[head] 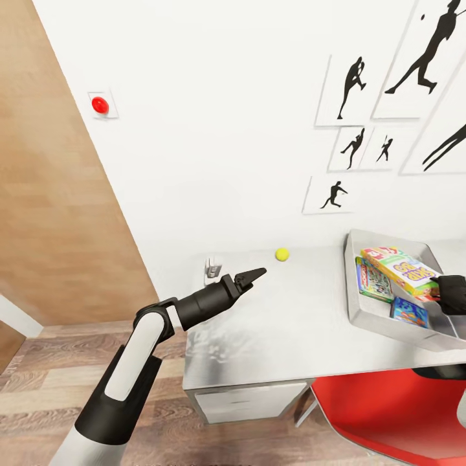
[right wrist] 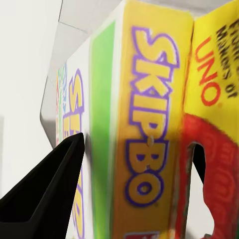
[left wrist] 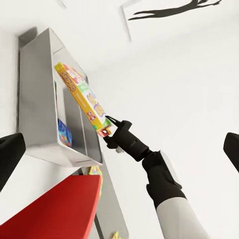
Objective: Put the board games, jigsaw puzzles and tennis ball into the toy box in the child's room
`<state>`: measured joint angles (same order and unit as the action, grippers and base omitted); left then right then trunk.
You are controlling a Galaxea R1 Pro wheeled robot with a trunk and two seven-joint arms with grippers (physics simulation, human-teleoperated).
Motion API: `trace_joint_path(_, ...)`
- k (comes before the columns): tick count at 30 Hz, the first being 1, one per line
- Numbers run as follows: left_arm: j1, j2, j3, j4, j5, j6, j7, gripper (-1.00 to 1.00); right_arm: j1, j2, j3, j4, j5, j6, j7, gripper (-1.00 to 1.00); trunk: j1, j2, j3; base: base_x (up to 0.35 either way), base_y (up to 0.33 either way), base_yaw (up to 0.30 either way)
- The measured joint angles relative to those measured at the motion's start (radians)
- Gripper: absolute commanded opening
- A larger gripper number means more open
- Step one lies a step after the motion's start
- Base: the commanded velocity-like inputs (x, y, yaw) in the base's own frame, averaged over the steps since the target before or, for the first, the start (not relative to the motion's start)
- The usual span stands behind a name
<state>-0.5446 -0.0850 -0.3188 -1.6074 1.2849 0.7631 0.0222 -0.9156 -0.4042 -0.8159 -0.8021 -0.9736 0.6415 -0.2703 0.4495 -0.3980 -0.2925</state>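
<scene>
Head view gives me the bench [head: 278, 323] first, with the toy box [head: 357, 285] on its right side, placed where my right arm reaches it without moving the base. Inside lie two smaller games, a green one [head: 374, 280] and a blue one [head: 410, 312]; their covers are too small to read. Across them sits the big game [head: 400, 268], one end raised, because my right gripper [head: 446, 291] has its fingers [right wrist: 55, 189] clamped on that end while I lower it in. In the right wrist view its side reads "SKIP-BO" and "UNO". My left gripper [head: 251, 277] hangs over the bench with its fingers spread wide open on nothing, parked clear of the box. The ball [head: 281, 254] waits far back near the wall.
</scene>
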Motion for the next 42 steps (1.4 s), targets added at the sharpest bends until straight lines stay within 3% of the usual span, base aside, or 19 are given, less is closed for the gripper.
trace_joint_path(27, 0.000, 0.001, 0.000, 0.000, 0.000, 0.000, 0.000, 1.00, 0.000, 0.003, 0.001, 0.023, 0.001, -0.002, 0.001, -1.00, 0.000, 0.000, -0.007, 0.000, 0.000, 0.013)
trace_joint_path(42, 0.000, 0.000, -0.001, 0.000, 0.000, 0.000, 0.000, 1.00, -0.006, 0.005, 0.002, 0.054, 0.001, -0.046, 0.011, -1.00, 0.000, 0.000, -0.008, 0.000, 0.000, 0.000)
